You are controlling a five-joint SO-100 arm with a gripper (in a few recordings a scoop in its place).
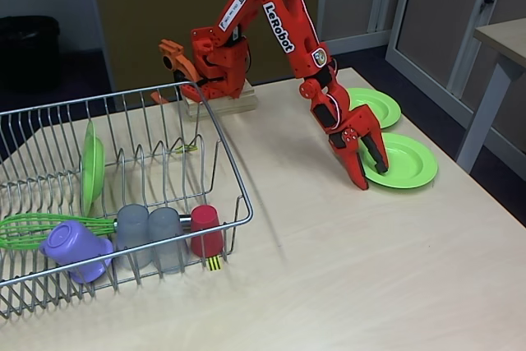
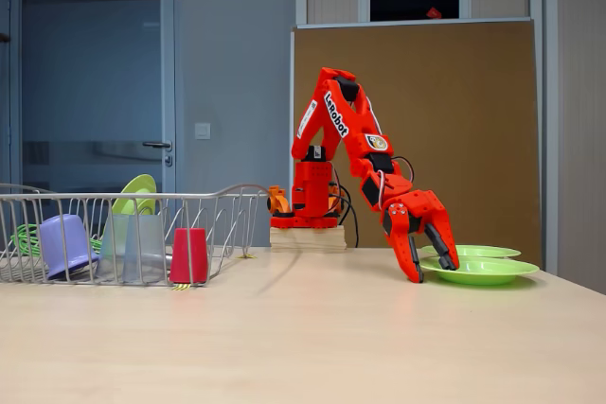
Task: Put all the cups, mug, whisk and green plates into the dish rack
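Tool (image 1: 368, 172) astride green plate (image 1: 407, 162) rim

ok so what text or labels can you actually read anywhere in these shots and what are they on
"LeRobot": white letters along the red arm's upper link, also seen in the other fixed view.
White sticker on the arm's lower link: print too small to read.
Round badge near the arm's elbow: too small to read.
Yellow-and-black striped tag on the dish rack: stripes, no words.

The arm (image 1: 271, 14) is bright red-orange with white lettering. All three plates (image 1: 403, 162) are lime green, as are the whisk's (image 1: 33, 229) loops. The mug (image 1: 74, 248) is lilac, two cups (image 1: 148, 232) translucent grey, one cup (image 1: 205, 229) red. The silver rack (image 1: 230, 162) has a yellow-and-black striped tag (image 1: 214, 263) at 6 o'clock of the red cup.
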